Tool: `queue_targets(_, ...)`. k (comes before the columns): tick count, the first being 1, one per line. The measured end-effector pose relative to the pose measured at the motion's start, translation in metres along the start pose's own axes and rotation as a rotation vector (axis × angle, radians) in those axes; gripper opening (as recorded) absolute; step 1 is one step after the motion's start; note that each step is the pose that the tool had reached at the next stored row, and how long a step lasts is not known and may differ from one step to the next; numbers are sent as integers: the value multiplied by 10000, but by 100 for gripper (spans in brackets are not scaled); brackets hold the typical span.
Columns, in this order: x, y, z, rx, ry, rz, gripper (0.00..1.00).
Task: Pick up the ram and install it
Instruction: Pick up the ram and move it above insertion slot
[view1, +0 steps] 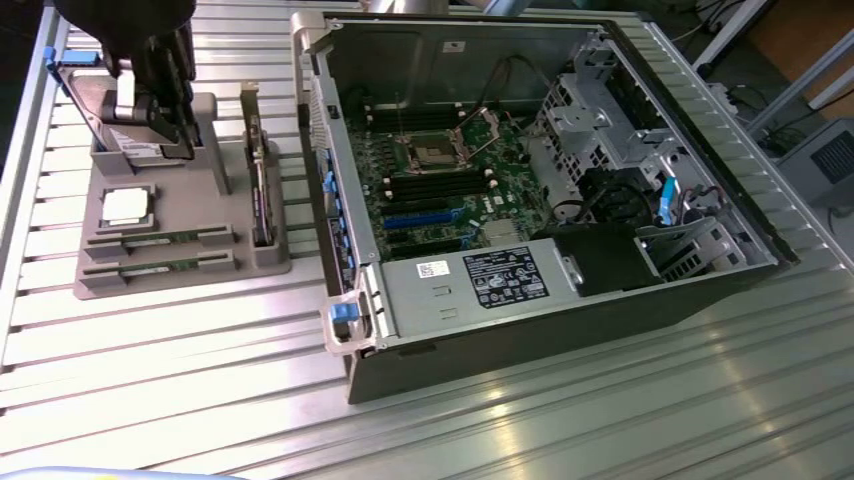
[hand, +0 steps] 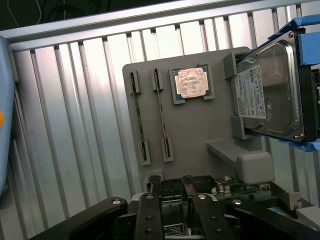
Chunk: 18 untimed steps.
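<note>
Ram (view1: 158, 241): two thin sticks on edge in the grey holder's (hand: 200, 130) near slots, exterior view's left; gripper (hand: 172, 204) hangs jaws apart by the far hard drive (hand: 270, 95), well apart from them, so a skewed descent could hit the neighbouring stick or processor (view1: 124, 205).
</note>
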<state>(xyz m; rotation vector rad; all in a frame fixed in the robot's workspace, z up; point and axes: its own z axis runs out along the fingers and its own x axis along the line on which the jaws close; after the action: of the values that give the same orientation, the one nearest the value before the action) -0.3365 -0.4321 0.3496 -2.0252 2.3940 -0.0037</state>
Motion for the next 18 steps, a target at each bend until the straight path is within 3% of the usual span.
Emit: queue_targets(18,0,1,113,0,0,0,30)
